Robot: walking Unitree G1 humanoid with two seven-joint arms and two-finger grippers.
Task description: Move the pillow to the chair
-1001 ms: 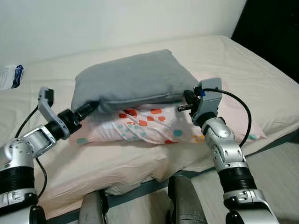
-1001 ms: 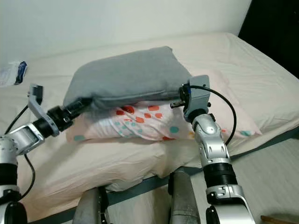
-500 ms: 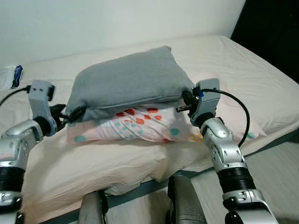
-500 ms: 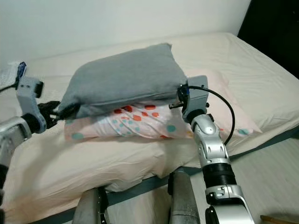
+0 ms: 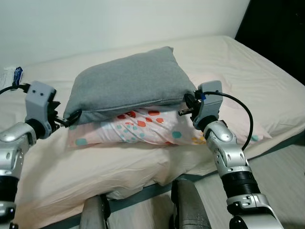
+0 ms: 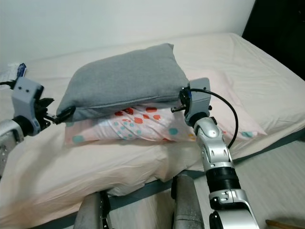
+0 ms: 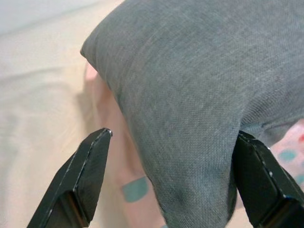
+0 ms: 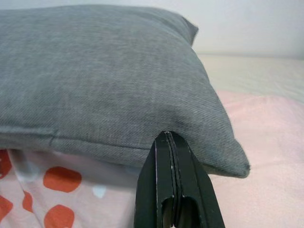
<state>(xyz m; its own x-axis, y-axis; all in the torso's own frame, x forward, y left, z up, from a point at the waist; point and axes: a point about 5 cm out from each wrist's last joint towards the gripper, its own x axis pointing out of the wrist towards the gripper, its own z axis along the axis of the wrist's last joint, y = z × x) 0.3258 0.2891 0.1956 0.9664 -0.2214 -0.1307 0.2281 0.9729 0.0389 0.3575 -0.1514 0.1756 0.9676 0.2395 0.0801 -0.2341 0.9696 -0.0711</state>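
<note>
Though between fingers (image 7: 90, 175) (left), pillow (image 7: 199, 95) unpinched

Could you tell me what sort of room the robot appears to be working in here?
Most likely a bedroom: a bed with a cream sheet, a grey pillow stacked on a spotted pillow, against a plain white wall.

the pillow (image 5: 126, 86) lies on top of a second pillow (image 5: 143, 131), both on the bed (image 5: 248, 76). the left tool (image 5: 66, 119) is at its left corner, the right tool (image 5: 187, 102) at its right corner.
</note>
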